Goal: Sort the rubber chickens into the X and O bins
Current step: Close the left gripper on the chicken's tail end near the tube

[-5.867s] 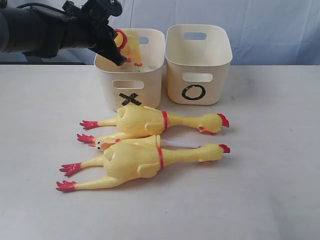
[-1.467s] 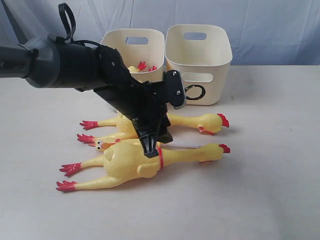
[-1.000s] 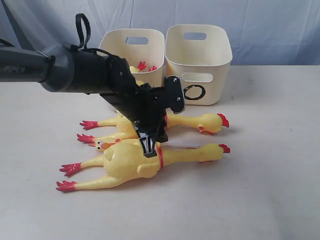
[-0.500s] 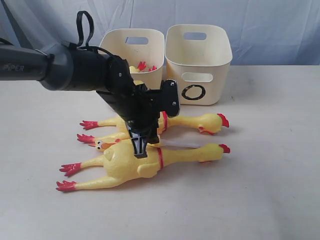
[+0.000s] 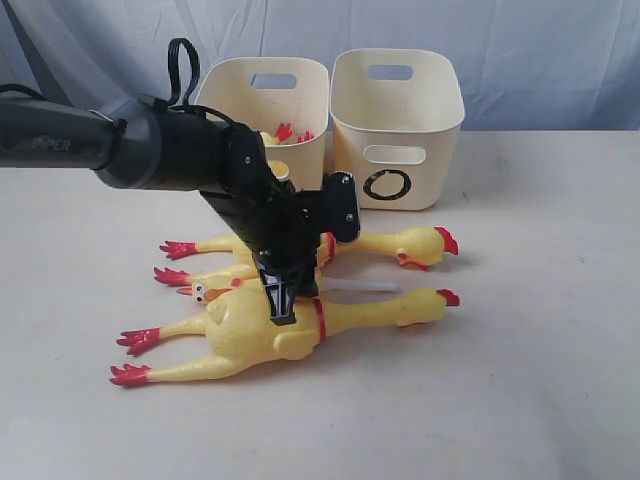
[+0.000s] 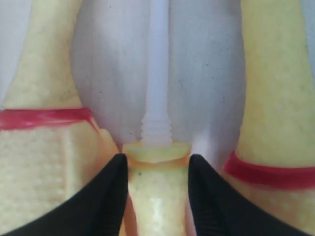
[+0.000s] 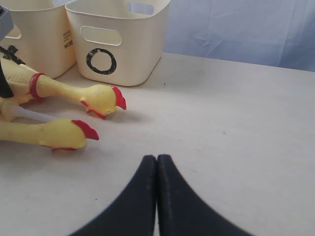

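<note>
Four rubber chickens [image 5: 250,335], two bins [image 5: 435,160]
Two long chickens [image 5: 385,243] with red neck bands, two smaller chickens [image 5: 205,292]; both bins cream-white.

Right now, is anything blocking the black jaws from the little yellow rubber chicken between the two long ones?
Nothing visible does. The left gripper has its jaws astride the small yellow rubber chicken. A long yellow rubber chicken lies on one side, a second long chicken on the other; neither blocks.
</note>
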Available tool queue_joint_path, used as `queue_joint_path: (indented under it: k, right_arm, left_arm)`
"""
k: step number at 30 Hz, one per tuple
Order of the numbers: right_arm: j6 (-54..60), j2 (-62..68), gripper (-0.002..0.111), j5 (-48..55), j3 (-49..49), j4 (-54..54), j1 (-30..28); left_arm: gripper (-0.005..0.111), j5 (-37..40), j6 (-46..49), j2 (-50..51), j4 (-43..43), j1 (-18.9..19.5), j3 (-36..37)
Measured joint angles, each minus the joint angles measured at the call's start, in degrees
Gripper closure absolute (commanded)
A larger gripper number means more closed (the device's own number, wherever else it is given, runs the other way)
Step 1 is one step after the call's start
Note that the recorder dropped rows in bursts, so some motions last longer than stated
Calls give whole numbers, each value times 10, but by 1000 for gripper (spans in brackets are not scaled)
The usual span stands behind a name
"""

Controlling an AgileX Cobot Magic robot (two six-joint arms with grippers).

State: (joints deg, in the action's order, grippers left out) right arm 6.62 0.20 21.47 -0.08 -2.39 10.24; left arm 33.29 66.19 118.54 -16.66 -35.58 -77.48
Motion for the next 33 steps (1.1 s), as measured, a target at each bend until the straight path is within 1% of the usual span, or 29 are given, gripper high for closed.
queue_joint_path:
  k: [12, 17, 22, 33]
  right_arm:
    - [0, 0, 109, 0, 0, 0, 0]
    - [0, 0, 109, 0, 0, 0, 0]
    - [1, 0, 109, 0, 0, 0, 0]
    - [1, 0, 109, 0, 0, 0, 0]
  left_arm:
    - [67, 30, 0, 7, -5, 0, -11]
    - [70, 52, 0, 10, -4, 1, -20]
    - [70, 62, 0, 10, -4, 1, -24]
    - [70, 52, 0, 16, 0, 1, -24]
